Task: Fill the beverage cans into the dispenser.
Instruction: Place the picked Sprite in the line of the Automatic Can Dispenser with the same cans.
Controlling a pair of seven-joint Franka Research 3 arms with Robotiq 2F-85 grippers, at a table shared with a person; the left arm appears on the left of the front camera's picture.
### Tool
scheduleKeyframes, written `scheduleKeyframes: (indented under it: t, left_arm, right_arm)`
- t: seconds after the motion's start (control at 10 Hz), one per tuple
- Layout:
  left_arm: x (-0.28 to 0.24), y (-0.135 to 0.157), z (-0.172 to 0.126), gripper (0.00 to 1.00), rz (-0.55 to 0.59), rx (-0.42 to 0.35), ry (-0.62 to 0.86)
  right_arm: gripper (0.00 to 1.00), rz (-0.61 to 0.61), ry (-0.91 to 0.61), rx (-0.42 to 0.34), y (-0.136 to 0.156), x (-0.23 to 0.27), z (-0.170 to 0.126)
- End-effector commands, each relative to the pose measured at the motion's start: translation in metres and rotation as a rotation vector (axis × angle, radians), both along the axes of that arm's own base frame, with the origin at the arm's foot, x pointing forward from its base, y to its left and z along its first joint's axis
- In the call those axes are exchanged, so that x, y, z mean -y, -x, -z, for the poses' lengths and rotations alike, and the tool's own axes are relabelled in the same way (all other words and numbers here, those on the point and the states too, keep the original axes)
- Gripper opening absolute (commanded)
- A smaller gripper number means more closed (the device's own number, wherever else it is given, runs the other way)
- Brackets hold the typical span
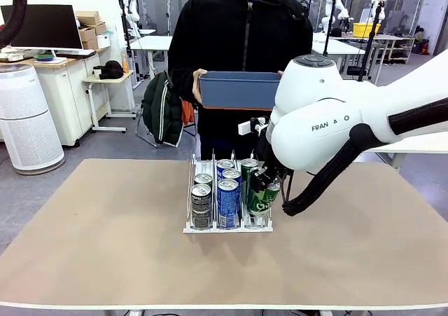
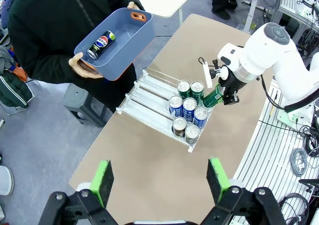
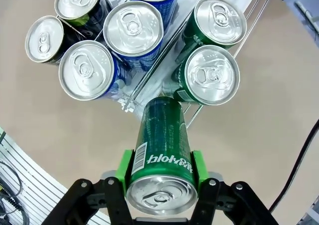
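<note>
The dispenser (image 1: pixel 210 229) sits mid-table with its lanes running away from me. Its left lane holds two black cans (image 1: pixel 201 202), its middle lane three blue cans (image 1: pixel 228 198), and its right lane two green cans (image 3: pixel 212 75) standing upright. My right gripper (image 3: pixel 162 166) is shut on another green can (image 3: pixel 162 135), held tilted, with its far end at the near end of the right lane. In the front view the right gripper (image 1: pixel 266 181) hangs over that lane. My left gripper (image 2: pixel 160 180) is open and empty, high above the table.
A person at the far side holds a blue bin (image 1: pixel 238 92) at chest height, with one blue-and-black can (image 2: pixel 100 44) lying inside. The far stretch of the dispenser lanes (image 2: pixel 149 98) is bare. My right arm (image 1: pixel 336 130) fills the right side above the table.
</note>
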State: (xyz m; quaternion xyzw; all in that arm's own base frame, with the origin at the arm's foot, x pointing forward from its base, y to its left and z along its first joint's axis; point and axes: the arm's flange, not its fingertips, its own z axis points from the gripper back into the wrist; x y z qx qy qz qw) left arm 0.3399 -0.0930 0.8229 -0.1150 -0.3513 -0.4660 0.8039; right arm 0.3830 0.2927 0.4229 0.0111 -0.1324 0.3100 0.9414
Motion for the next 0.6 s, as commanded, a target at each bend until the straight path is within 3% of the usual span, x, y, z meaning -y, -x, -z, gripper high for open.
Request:
scheduleKeyframes:
  t: [0.0, 0.3, 0.5]
  left_arm:
    - [-0.0009, -0.0003, 0.0003, 1.0, -0.003, 0.003, 0.003]
    - [-0.0009, -0.0003, 0.0003, 1.0, -0.003, 0.003, 0.003]
    - [-0.0009, -0.0003, 0.0003, 1.0, -0.003, 0.003, 0.003]
  right_arm:
    - [0.63, 0.007, 0.019, -0.003, -0.0158, 0.009, 0.0159]
    - [0.96, 0.009, 0.029, 0.001, -0.0198, 0.0057, 0.0239]
    - [1.0, 0.016, 0.024, -0.001, -0.0198, 0.0049, 0.0233]
